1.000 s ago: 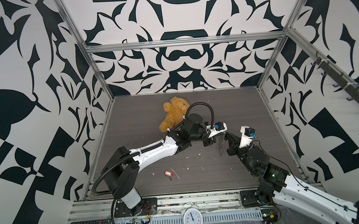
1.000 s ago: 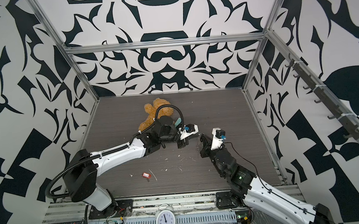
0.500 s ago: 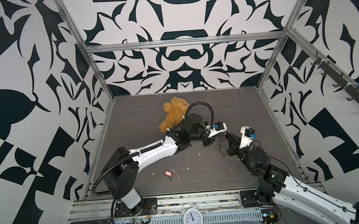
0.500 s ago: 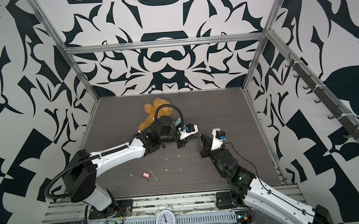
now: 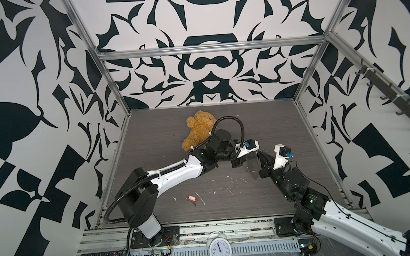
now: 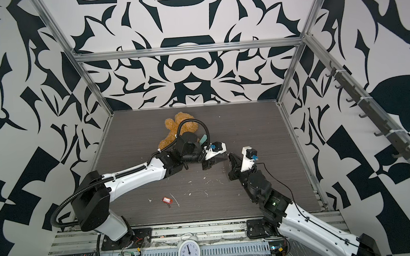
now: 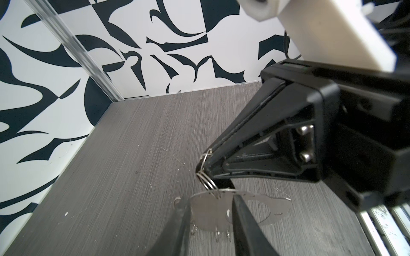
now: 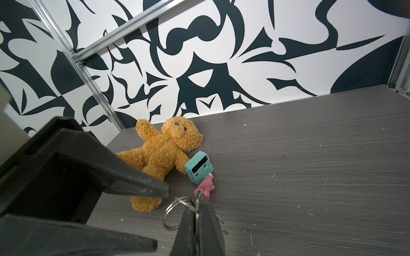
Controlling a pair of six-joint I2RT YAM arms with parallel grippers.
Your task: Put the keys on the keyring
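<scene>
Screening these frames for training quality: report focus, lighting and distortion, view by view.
Both top views: even light, soft shadows, wide-angle stretch toward the edges, red tag small but crisp. Left wrist view: keyring sharp, left gripper fingers blurred up close. Right wrist view: teddy bear sharp, right gripper soft in the foreground, no strong glare.

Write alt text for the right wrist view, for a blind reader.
The right tool, shut, pinches a thin silver metal keyring over a grey wood-grain table, with the open left tool close beside it. Behind lie a tan plush teddy bear, a small teal plastic box and a tiny pink figure.
</scene>
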